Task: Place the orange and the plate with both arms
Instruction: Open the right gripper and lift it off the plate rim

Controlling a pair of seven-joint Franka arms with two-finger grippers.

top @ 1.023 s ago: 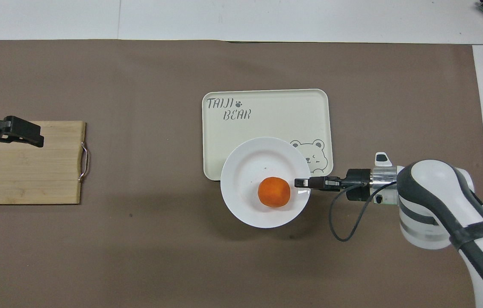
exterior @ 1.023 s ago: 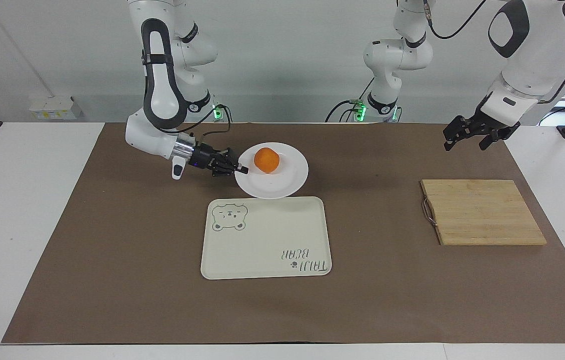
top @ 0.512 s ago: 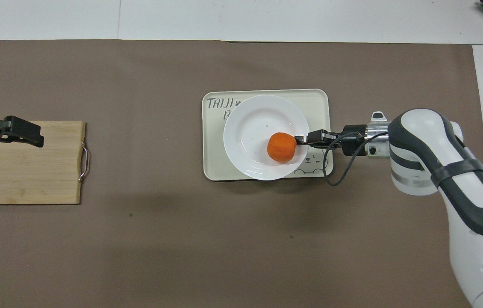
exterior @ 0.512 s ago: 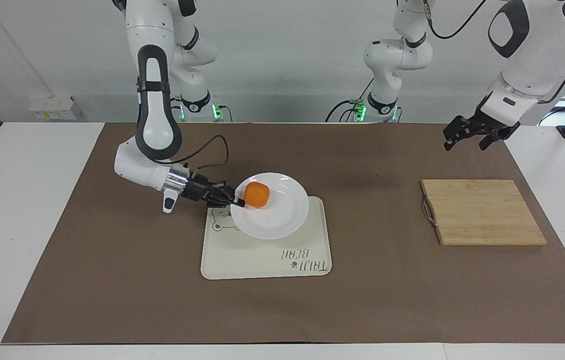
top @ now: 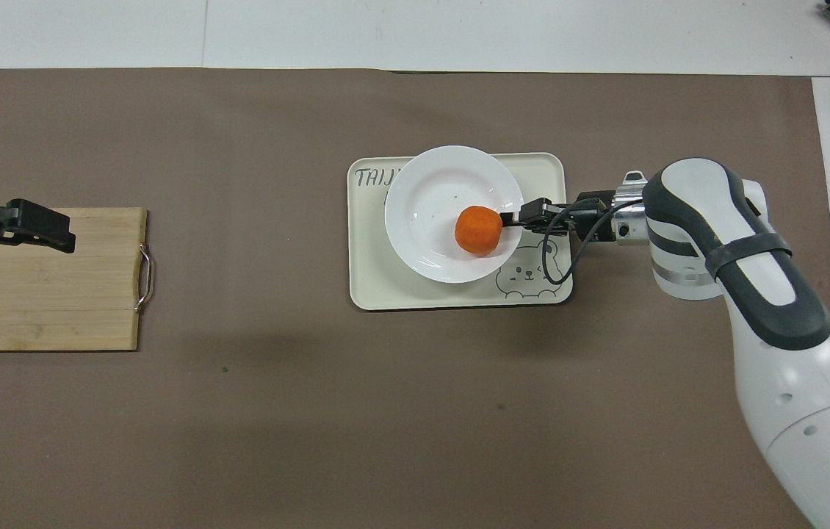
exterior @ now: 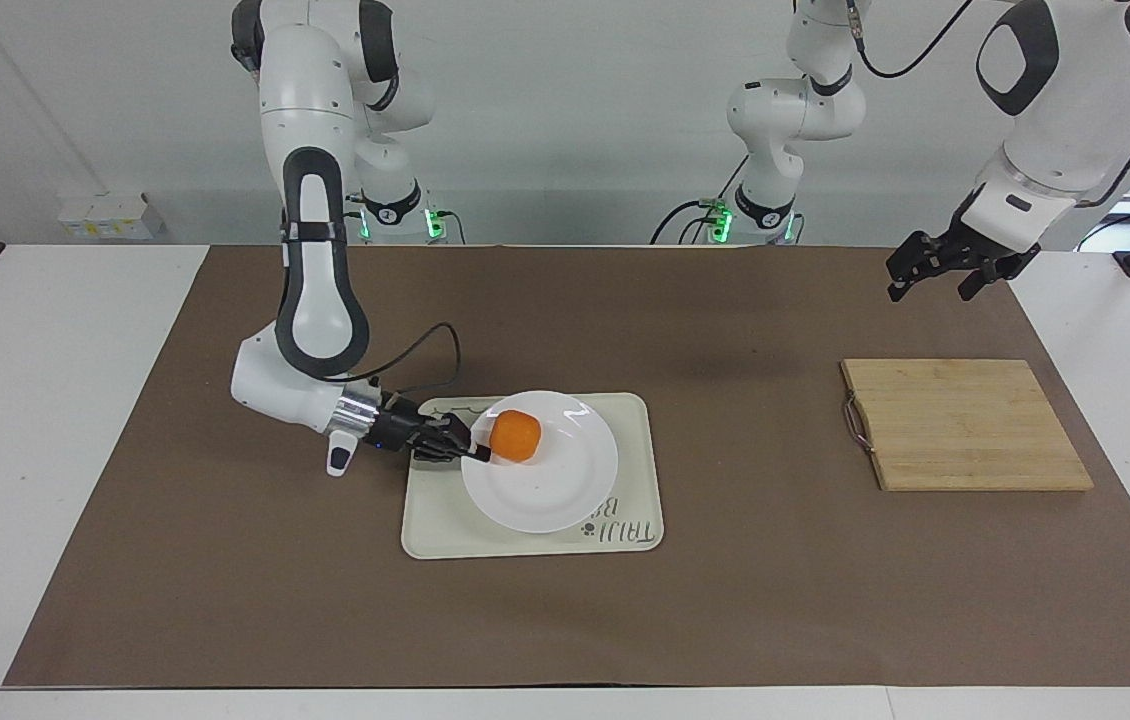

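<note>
You can read "TAIJI" on the tray (top: 459, 294) beneath the plate (top: 430, 198). Your right gripper (exterior: 470, 453) pinches the plate's rim; the orange (exterior: 514, 437) sits on it. Your left gripper (exterior: 940, 272) waits, fingers apart.

Oranges: one (exterior: 514, 437)
Plates: one (exterior: 545, 495)
Trays: one (exterior: 637, 470)
Cutting boards: one (exterior: 965, 424)
Grippers: two, left (exterior: 945, 272) and right (exterior: 473, 447)

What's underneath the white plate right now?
The cream bear tray lies under the plate, which carries the orange. The plate covers part of the tray's lettering. The right gripper grips the plate's rim.
</note>
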